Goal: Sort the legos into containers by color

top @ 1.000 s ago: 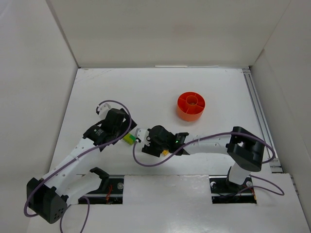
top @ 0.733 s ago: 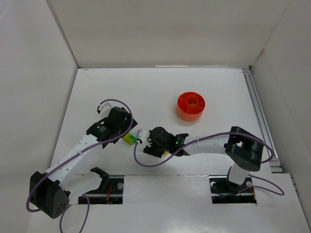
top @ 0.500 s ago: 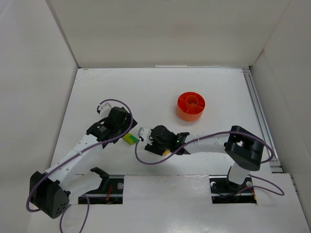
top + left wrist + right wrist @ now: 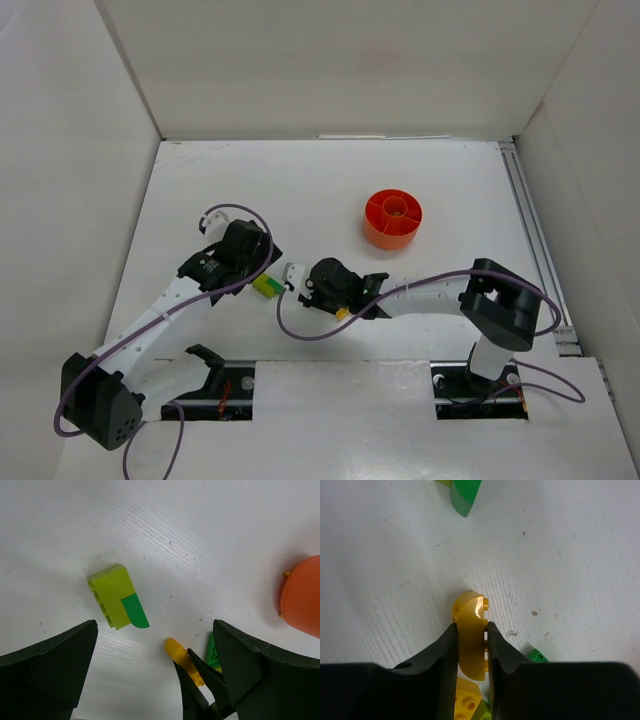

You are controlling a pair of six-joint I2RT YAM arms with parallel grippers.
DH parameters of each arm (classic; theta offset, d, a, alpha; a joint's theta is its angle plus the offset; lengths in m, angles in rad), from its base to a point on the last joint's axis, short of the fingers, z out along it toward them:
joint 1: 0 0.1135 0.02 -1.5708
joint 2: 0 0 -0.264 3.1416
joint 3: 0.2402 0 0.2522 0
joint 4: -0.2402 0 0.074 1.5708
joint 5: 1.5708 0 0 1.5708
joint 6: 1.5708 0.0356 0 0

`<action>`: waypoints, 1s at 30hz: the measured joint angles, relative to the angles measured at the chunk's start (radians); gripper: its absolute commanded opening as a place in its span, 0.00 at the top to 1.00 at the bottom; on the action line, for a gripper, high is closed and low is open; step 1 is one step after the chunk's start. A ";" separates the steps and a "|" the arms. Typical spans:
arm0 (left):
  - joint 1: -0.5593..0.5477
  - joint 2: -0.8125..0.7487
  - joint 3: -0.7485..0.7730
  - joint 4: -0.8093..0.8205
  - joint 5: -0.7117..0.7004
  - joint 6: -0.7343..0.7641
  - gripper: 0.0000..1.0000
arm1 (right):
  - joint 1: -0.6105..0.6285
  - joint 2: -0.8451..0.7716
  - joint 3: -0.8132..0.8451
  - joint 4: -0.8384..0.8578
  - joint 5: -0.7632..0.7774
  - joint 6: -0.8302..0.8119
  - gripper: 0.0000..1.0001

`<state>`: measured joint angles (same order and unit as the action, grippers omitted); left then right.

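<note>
Your right gripper is closed on a yellow brick. Your left gripper hangs wide apart, holding nothing, over a lime-and-green brick.

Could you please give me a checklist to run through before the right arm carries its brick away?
1. Right tool shut on the yellow brick: ok.
2. Left tool open, holding nothing: ok.
3. Lime-and-green brick apart from both tools: ok.
4. Loose bricks beneath the right tool free of the grip: cannot tell.
5. Orange dish upright: ok.
6. Yellow's compartment in the dish: cannot tell.
</note>
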<state>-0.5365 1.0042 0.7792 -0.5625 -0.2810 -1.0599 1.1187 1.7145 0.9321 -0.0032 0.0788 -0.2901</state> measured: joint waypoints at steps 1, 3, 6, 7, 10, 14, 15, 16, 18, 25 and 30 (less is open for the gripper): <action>0.000 0.000 0.000 0.001 -0.001 0.000 0.01 | 0.000 0.000 0.000 0.004 -0.001 -0.002 0.79; 0.000 0.000 0.000 0.004 -0.005 0.001 0.01 | -0.006 0.000 0.000 0.008 -0.008 -0.003 0.84; 0.002 0.000 0.003 0.005 -0.013 0.006 0.01 | -0.030 -0.003 0.000 0.009 -0.047 -0.002 0.85; 0.003 0.000 0.006 0.004 -0.016 0.009 0.01 | -0.048 -0.008 0.000 0.009 -0.062 -0.001 0.87; 0.020 0.002 0.031 0.005 -0.017 0.029 0.01 | -0.128 -0.057 0.000 0.003 -0.125 0.006 0.88; 0.067 0.026 0.081 0.029 -0.015 0.066 0.01 | -0.309 -0.208 0.002 0.008 -0.201 0.006 0.88; 0.081 0.037 0.090 0.042 -0.011 0.080 0.01 | -0.357 -0.248 0.006 0.012 -0.216 0.005 0.88; 0.096 0.051 0.100 0.051 -0.008 0.093 0.01 | -0.406 -0.285 0.010 0.014 -0.225 0.005 0.88; 0.121 0.079 0.114 0.076 0.003 0.121 0.01 | -0.489 -0.343 0.021 0.016 -0.237 0.004 0.87; 0.178 0.196 0.167 0.141 0.057 0.204 0.01 | -0.658 -0.386 0.066 -0.004 -0.198 -0.005 0.87; 0.199 0.266 0.207 0.200 0.105 0.252 0.01 | -0.706 -0.365 0.087 -0.034 -0.169 -0.012 0.87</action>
<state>-0.3378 1.2701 0.9863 -0.3630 -0.1761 -0.8082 0.4126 1.3495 1.0191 -0.0372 -0.0902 -0.3019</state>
